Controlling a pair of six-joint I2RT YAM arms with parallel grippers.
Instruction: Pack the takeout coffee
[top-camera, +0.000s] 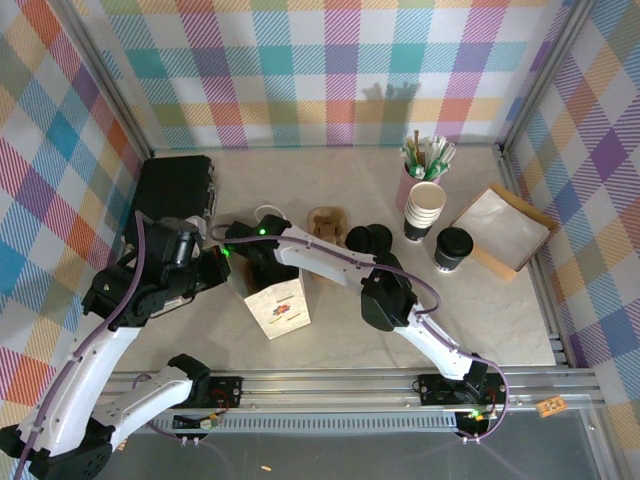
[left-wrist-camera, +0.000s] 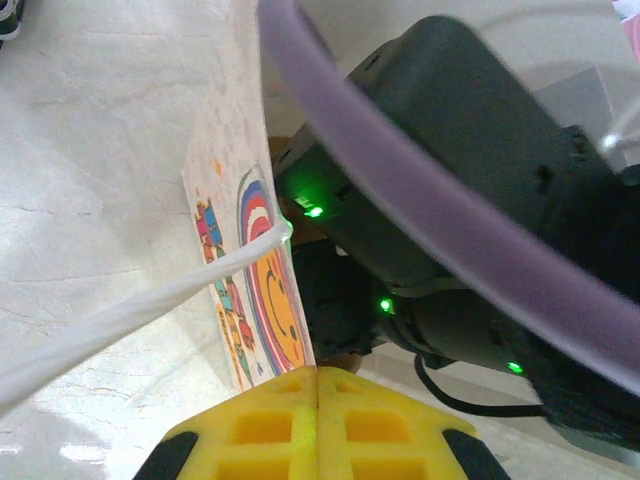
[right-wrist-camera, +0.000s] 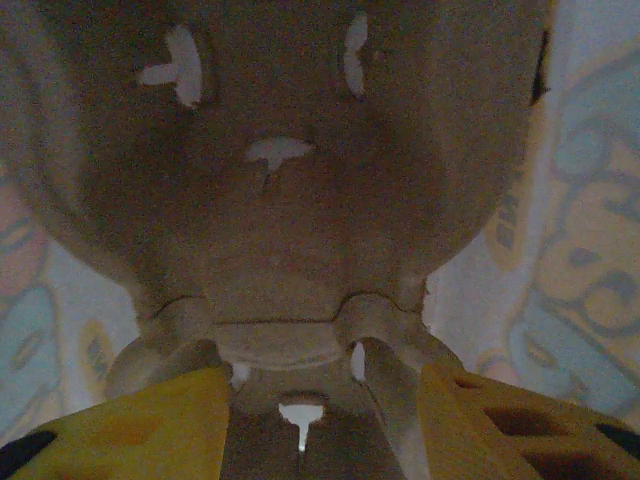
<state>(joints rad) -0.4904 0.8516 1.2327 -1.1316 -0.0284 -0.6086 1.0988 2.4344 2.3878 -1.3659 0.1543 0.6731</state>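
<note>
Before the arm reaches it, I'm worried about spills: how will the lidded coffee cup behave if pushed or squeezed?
The lidded coffee cup stands upright and tapers downward, so a high push probably tips it. Its paper wall likely dents under hard squeezing.

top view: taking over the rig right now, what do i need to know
Left gripper: shut on the paper bag rim.
Right gripper: open, down inside the bag over a pulp cup carrier.
Takeout coffee: upright on the table by the white tray, untouched.
Done: carrier appears to be in the bag.
Left: coffee into the bag.
</note>
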